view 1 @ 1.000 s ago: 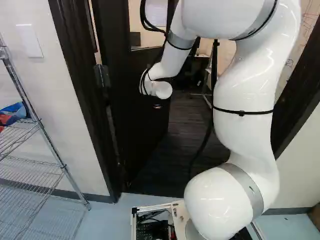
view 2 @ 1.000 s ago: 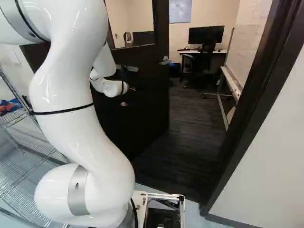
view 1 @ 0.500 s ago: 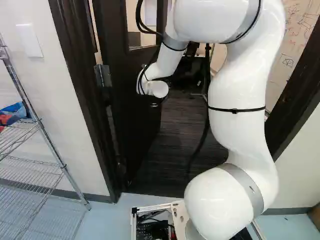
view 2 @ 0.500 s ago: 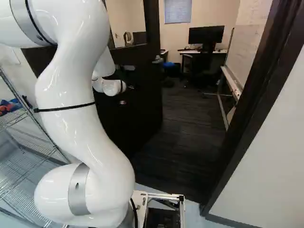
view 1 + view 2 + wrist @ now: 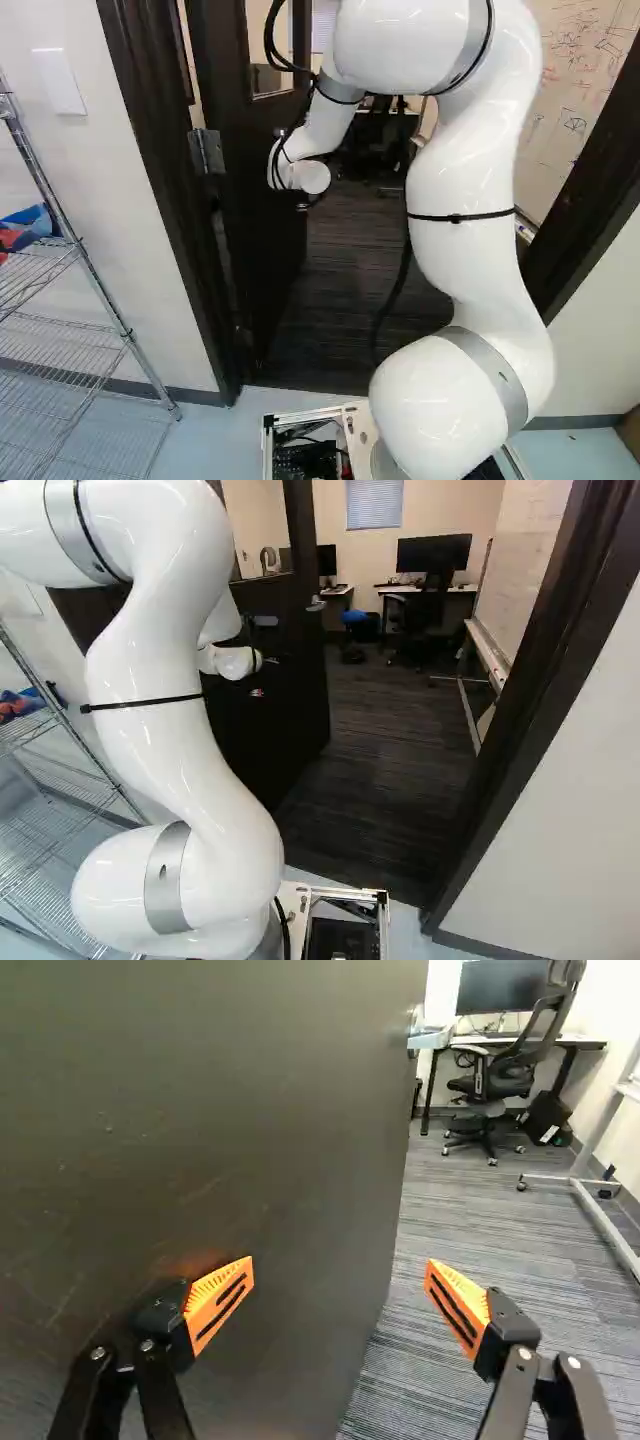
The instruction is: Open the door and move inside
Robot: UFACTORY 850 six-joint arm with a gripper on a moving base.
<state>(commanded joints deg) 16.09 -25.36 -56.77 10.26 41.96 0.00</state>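
The opening half of the task looks largely done. The door (image 5: 265, 220) stands ajar and swung well into the room, held by its hinge (image 5: 207, 152) at the left of the left base view, and a broad gap lies between its free edge and the far door frame (image 5: 530, 700). Through that gap the right base view shows the dark carpet (image 5: 385, 750), a desk (image 5: 460, 588) and a chair (image 5: 490, 1080).

The moving inside is what remains. The base (image 5: 300, 890) sits on the pale floor (image 5: 210, 440) outside the threshold, while the arm (image 5: 465, 180) reaches ahead into the doorway. The claw (image 5: 340, 1271) is released, its fingers spread wide with nothing gripped. One orange pad (image 5: 222, 1300) is close to the door's face, whether touching or just off it cannot be told; the other stands out past the free edge, above the carpet. The next step is probably a little more pushing, then driving the base through. The risk is that the door drifts back, or that the base or arm catches the frame on the way.

As for writing, the whiteboard (image 5: 575, 120) bears hand-drawn marks and sketches, none of them clear enough to make out as words. A black box (image 5: 548, 1112) beside the chair carries a small white label, too small to read. No brand stands out.
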